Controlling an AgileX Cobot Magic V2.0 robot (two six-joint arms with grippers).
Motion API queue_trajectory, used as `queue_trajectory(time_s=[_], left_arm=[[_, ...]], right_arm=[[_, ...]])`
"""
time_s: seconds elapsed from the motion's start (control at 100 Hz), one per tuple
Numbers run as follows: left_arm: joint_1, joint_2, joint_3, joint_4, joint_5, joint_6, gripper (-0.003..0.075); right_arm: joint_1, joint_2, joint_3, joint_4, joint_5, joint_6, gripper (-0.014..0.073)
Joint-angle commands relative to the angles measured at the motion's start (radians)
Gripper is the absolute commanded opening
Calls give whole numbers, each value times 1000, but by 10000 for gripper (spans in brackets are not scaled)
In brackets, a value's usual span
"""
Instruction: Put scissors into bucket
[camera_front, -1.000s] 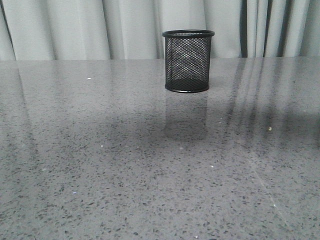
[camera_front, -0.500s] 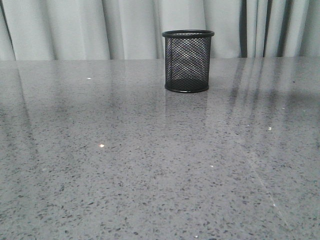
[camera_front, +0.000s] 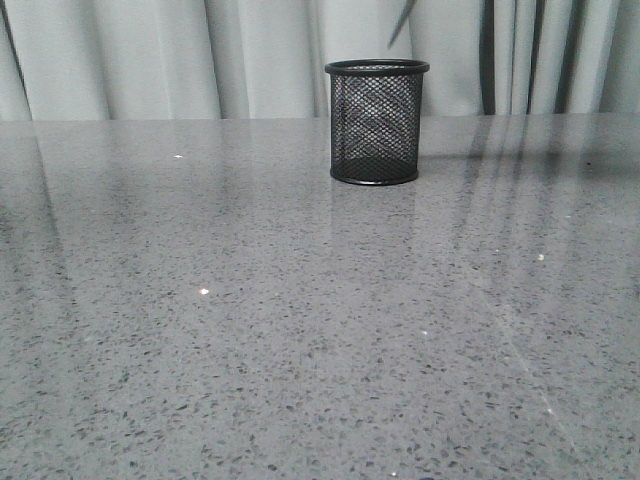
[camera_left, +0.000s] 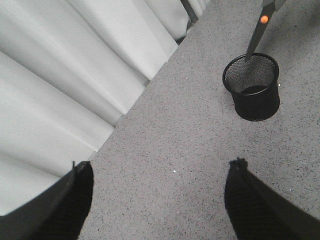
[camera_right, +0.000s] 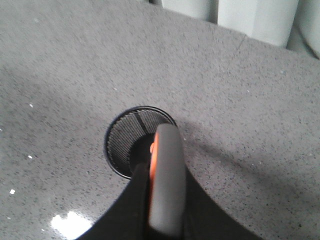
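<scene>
Scissors (camera_left: 260, 27) hang blades-down, long axis near vertical with a slight tilt, tip just over the bucket (camera_front: 376, 122) mouth at the far centre of the table (camera_front: 250, 330). Right gripper (camera_right: 162, 200) is clamped on the handle, directly above the bucket; drop path is straight down. Left gripper (camera_left: 160, 200) is idle, fingers spread wide, well off to the left. Versus half a second ago: blade tip now enters the front view above the rim; none showed then.

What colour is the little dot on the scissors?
Orange, on the scissors; clearest in the left wrist view.
</scene>
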Motion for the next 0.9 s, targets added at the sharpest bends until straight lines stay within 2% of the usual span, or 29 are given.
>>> queue_trajectory(time_s=[0.0,0.38,0.79,0.89], left_arm=[[5,-30,-32,-55,-56,-12,511],[5,-30,-32,-57,-56,-12,511],[5,-30,-32,-65,-56,-12,512],[5,-30,-32,-74,-56,-12,512]], right_arm=[[18,-3,-82,1,-9,5,-44],[93,103,-105,-67,9,5,-44],[105,126,-105,-85,16,5,-43],[105,126,-105,-85,18,5,6]])
